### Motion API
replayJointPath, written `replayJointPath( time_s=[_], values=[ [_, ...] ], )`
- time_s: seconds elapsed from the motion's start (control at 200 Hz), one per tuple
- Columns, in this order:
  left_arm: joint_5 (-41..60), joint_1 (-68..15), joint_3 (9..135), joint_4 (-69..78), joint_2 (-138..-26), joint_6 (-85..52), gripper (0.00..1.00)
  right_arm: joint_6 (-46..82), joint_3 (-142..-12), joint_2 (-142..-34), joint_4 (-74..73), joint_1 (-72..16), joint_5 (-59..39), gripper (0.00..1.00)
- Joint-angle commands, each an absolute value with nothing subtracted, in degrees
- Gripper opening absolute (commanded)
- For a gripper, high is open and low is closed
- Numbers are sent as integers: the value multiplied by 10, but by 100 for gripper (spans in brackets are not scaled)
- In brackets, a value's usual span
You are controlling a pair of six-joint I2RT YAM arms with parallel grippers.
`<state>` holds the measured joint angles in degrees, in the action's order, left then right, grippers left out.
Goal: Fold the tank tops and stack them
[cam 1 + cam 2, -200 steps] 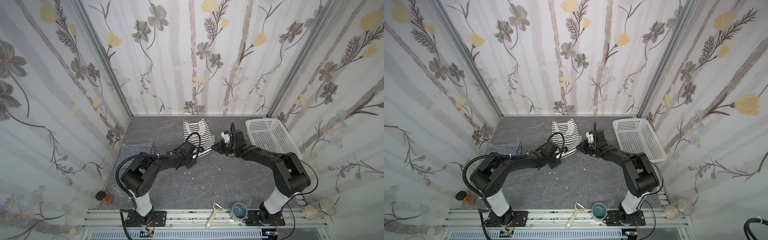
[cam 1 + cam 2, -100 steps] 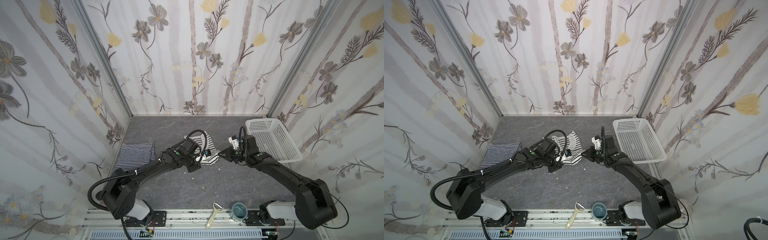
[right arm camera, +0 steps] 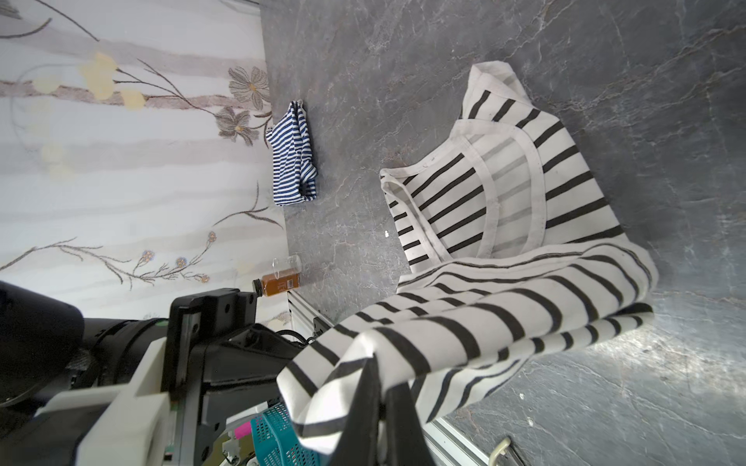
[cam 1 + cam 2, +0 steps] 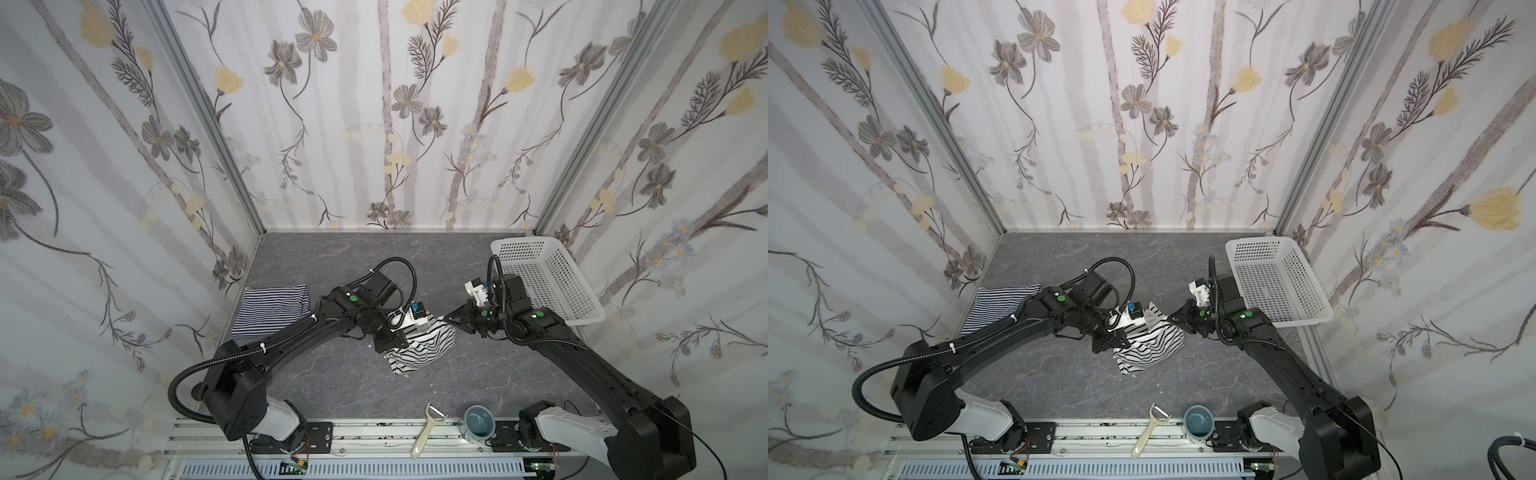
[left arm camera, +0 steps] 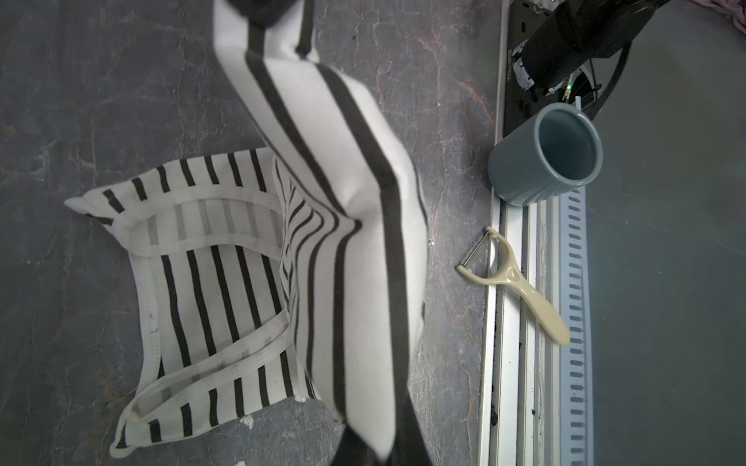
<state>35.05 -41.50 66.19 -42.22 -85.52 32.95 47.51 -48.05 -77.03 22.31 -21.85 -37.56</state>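
Observation:
The white tank top with wide black stripes (image 4: 422, 351) (image 4: 1150, 347) hangs in the middle of the table, one edge lifted and its strap end (image 5: 210, 258) (image 3: 504, 189) resting on the surface. My left gripper (image 4: 391, 341) (image 4: 1111, 341) (image 5: 375, 452) is shut on the lifted edge's left corner. The right gripper (image 4: 449, 320) (image 4: 1174, 320) (image 3: 383, 391) is shut on the right corner of that edge. The navy-and-white striped tank top (image 4: 272, 309) (image 4: 1000, 305) (image 3: 292, 157) lies folded by the left wall.
A white perforated basket (image 4: 544, 282) (image 4: 1277, 282) stands at the back right. On the front rail are a blue-grey mug (image 4: 478, 422) (image 5: 545, 157) and a cream peeler (image 4: 428, 430) (image 5: 520, 286). A small amber bottle (image 3: 280, 282) lies at the front left.
Both grippers have drawn the black-striped top from the back middle toward the front, and its held edge now hangs lifted over the strap end. The navy top has not moved.

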Motion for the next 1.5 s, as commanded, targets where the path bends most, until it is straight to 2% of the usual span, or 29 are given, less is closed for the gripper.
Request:
replayJointPath(
  time_s=[0.0, 0.085, 0.225, 0.485, 0.53, 0.59, 0.654, 0.739, 0.819, 0.954, 1.109, 1.199, 1.379, 1.494],
  values=[
    [413, -365, 672, -430, -882, 352, 0, 467, -521, -823, 185, -217, -383, 0],
    [443, -330, 680, -429, -900, 363, 0, 460, -559, -878, 177, -217, -384, 0],
    [430, -300, 689, -430, -963, 386, 2, 429, -628, -988, 195, -216, -386, 1],
    [432, -249, 726, -434, -1069, 396, 8, 399, -722, -1125, 207, -213, -375, 11],
    [430, -240, 736, -434, -1083, 392, 10, 398, -733, -1140, 206, -213, -373, 15],
    [425, -228, 752, -434, -1098, 386, 15, 397, -744, -1154, 204, -213, -366, 26],
    [417, -218, 772, -434, -1115, 378, 26, 394, -752, -1161, 202, -212, -358, 37],
    [403, -206, 791, -434, -1130, 364, 33, 388, -752, -1151, 197, -213, -336, 42],
    [392, -195, 804, -433, -1133, 350, 39, 386, -738, -1128, 191, -216, -311, 43],
    [377, -191, 808, -428, -1110, 329, 40, 385, -699, -1097, 177, -229, -286, 40],
    [396, -222, 799, -423, -1072, 311, 40, 385, -679, -1107, 153, -254, -283, 24],
    [402, -254, 792, -416, -1058, 305, 40, 389, -686, -1127, 142, -266, -283, 19],
    [382, -291, 768, -383, -1085, 310, 38, 401, -720, -1183, 129, -272, -282, 17],
    [326, -288, 725, -336, -1104, 305, 38, 416, -740, -1212, 122, -271, -280, 19]
  ],
)
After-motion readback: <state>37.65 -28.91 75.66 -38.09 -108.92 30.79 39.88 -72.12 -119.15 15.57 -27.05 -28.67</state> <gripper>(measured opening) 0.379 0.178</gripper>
